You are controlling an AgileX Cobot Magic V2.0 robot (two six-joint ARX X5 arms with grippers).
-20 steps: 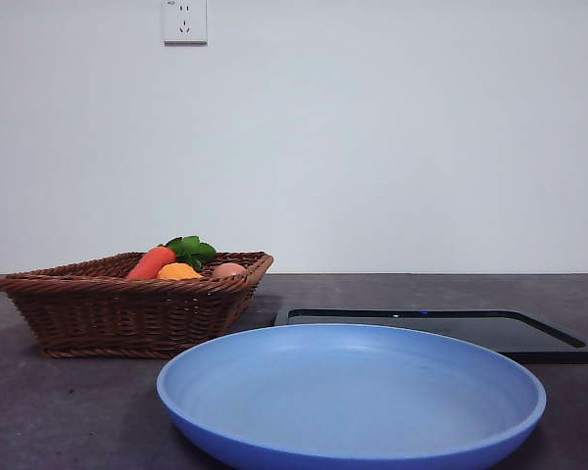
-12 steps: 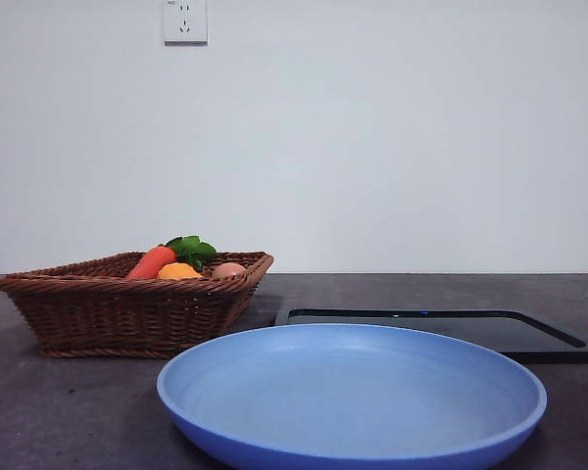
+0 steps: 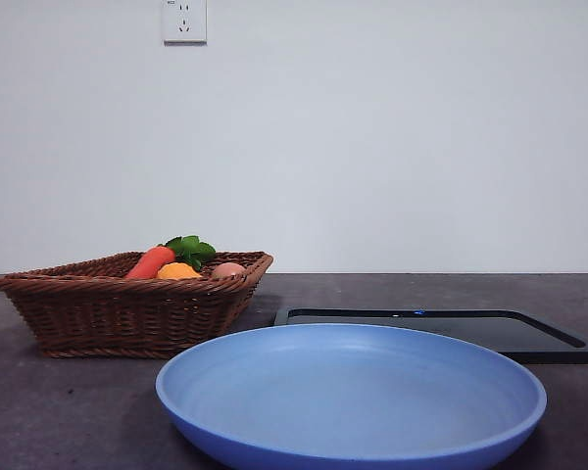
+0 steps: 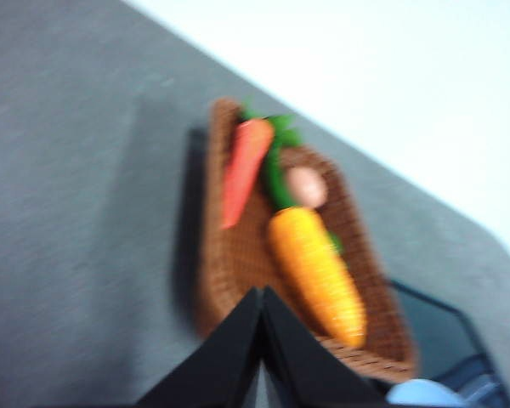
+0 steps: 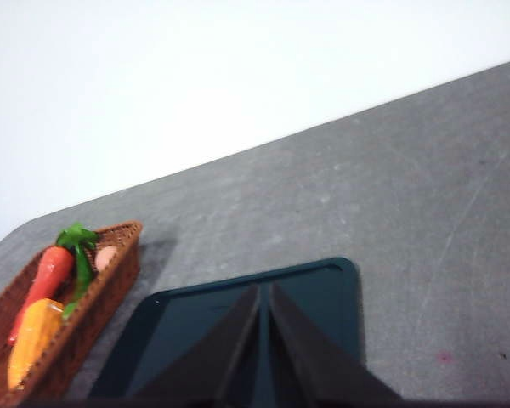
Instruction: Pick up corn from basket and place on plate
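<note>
Your left claw (image 4: 261,293) hangs above the near rim of the basket (image 4: 217,280) with its two black jaws pressed together at the tips and nothing in them. The corn (image 4: 316,274) lies just beyond those tips, lengthwise inside the basket, one end close to the rim nearest the plate. Your right claw (image 5: 264,289) is likewise closed and empty, waiting over the black tray (image 5: 323,297), well apart from the basket.

Watch what sits beside the corn — the carrot (image 4: 242,170) runs alongside it, the green leaves (image 4: 276,166) lie between the two, and the small pinkish ball (image 4: 306,187) sits at the corn's far end, apparently touching it. If the jaws come down without opening wide, they will likely strike the cob's rounded, bumpy top and roll it aside. Come down off-centre and you may catch leaves or nudge the ball, or snag the wicker rim.

The left wrist view is blurred, so you cannot judge exactly how the corn touches its neighbours. From the front, the basket wall hides most of the corn, showing only an orange-yellow hump. The light-blue plate (image 3: 351,455) is cut off at the bottom edge there, and neither arm appears in that view.
</note>
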